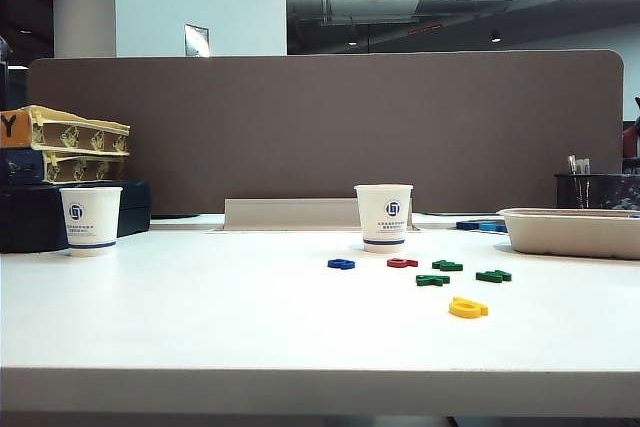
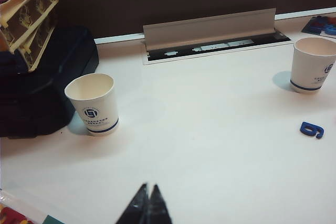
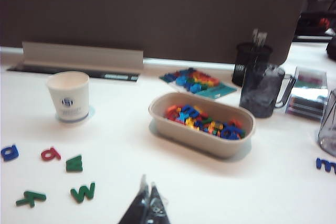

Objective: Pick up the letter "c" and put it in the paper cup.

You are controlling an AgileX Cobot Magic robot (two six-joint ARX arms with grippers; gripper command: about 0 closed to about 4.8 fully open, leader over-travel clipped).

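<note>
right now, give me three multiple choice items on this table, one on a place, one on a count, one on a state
1. Where does the tray of mixed letters sit in the exterior view?
A. on the right of the table
B. at the left edge
C. in the middle, at the front edge

2. How many green letters lie loose on the table?
A. one
B. three
C. five

3. How do the left gripper and the right gripper stand?
A. both shut and empty, above the table
B. left shut on a letter
C. both wide open

Key:
1 A, the tray reaches the right border of the exterior view.
2 B, three green letters lie near each other right of centre.
3 A, each wrist view shows the fingertips together with nothing between them, the left over bare table, the right near the green letters and the tray.
</note>
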